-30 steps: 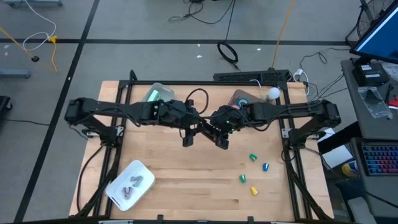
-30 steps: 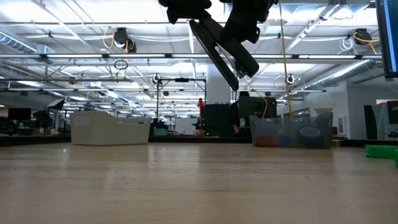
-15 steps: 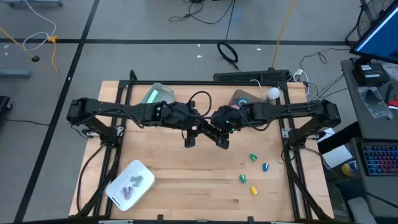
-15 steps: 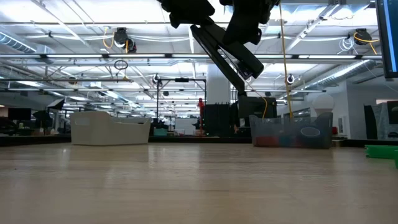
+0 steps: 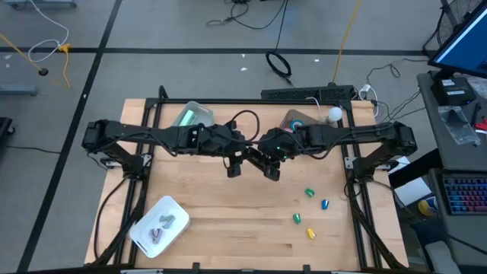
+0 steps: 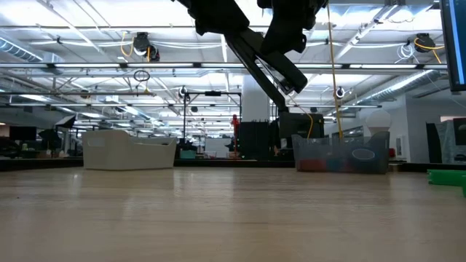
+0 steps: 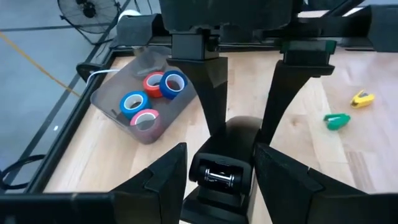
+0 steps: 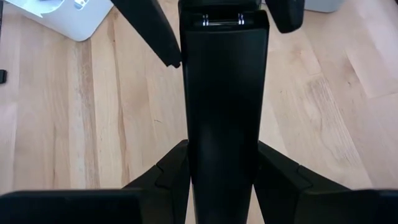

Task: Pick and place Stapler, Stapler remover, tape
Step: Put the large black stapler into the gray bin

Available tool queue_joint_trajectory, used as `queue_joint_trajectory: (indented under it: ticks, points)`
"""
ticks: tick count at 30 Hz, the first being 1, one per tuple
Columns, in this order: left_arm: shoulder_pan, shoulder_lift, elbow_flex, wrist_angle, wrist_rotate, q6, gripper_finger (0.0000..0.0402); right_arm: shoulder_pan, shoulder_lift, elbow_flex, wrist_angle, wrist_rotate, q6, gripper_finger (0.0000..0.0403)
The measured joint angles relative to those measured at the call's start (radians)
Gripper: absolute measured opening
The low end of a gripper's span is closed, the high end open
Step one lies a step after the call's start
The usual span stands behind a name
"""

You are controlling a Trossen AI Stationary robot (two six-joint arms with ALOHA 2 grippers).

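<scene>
Above the middle of the worktop (image 5: pixel 228 221), both arms meet over a black stapler (image 8: pixel 221 106), carried clear of the wood. The right gripper (image 8: pixel 221 149) has its fingers closed on the stapler's long body, while the left gripper (image 7: pixel 221 155) sets its fingers close on either side of the stapler's end; whether they press on it or merely flank it cannot be told. The task looks partly done: the tape (image 7: pixel 155 84), one red roll, one pink and two blue, lies inside a clear bin (image 7: pixel 115 84) at the worktop's back right, the stapler is not yet set down, and several small coloured pieces (image 5: pixel 308 192), possibly the staple removers, lie loose on the right side. A white tray (image 5: pixel 171 204) at the front left holds grey items too small to identify. Only the left wrist view shows the rolls plainly; the overhead view alone takes in tray, bin and loose pieces together, and the low view confirms the stapler hangs tilted well above the wood.
</scene>
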Motion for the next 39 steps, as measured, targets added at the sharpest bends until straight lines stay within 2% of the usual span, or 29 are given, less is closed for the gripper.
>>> queue_joint_trajectory:
  ticks: [12,19,22,31,39]
  points:
    - [0.005,-0.001,0.0,0.007,0.002,0.155,0.0184,0.0,0.0,0.0,0.012,-0.003,-0.001,0.0127]
    - [0.034,-0.001,0.0,0.012,0.033,0.147,0.0184,0.0,0.0,0.0,0.011,0.001,0.014,0.0127]
    - [0.04,-0.001,0.0,0.014,0.049,0.147,0.0196,0.0,0.0,0.0,0.011,0.0,0.015,0.0127]
    - [0.042,-0.002,0.0,0.021,0.052,0.196,0.0263,0.001,0.0,0.0,0.011,-0.009,0.019,0.0127]
    - [0.044,-0.002,0.0,0.023,0.125,0.201,0.0251,0.003,0.0,0.0,0.024,-0.018,0.01,0.0127]
